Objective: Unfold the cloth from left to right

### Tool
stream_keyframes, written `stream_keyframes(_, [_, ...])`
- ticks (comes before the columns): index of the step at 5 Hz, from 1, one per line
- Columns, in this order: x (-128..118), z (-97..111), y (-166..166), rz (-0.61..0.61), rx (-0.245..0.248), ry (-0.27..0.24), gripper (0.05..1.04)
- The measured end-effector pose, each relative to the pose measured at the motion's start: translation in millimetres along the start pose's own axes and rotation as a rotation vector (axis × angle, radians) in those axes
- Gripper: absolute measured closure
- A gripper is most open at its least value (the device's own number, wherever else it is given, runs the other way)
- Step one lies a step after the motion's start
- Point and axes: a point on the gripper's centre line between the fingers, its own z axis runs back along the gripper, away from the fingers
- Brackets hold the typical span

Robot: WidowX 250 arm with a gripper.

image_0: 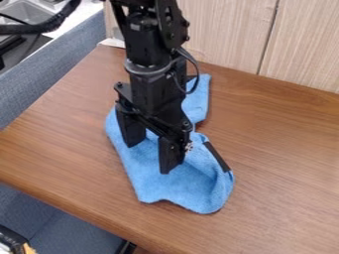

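One blue cloth (189,191) lies on the wooden table (285,144), its long axis running from the view's top toward its bottom, its left edge slanting down rightward. Over its middle hangs the black gripper (151,158), spread open, blue fabric visible between its fingers; whether they touch it I cannot tell. Rightward, the cloth is rumpled and notched, with a dark strip (217,157) along its edge.

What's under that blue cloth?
The cloth lies on a wooden table, whose surface shows around its lower edge. Anything beneath the cloth itself is covered, so that can't be seen. A dark strip sits along one edge; whether it tucks under is unclear.
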Motion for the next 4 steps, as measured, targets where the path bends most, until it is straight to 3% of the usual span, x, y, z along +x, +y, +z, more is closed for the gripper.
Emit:
stream_keyframes(3, [-1.6,-16.2,25.9,0.032,-0.006,0.044,0.084])
stream_keyframes(4, [0.0,-18.5,40.1,0.049,0.023,0.036,0.084])
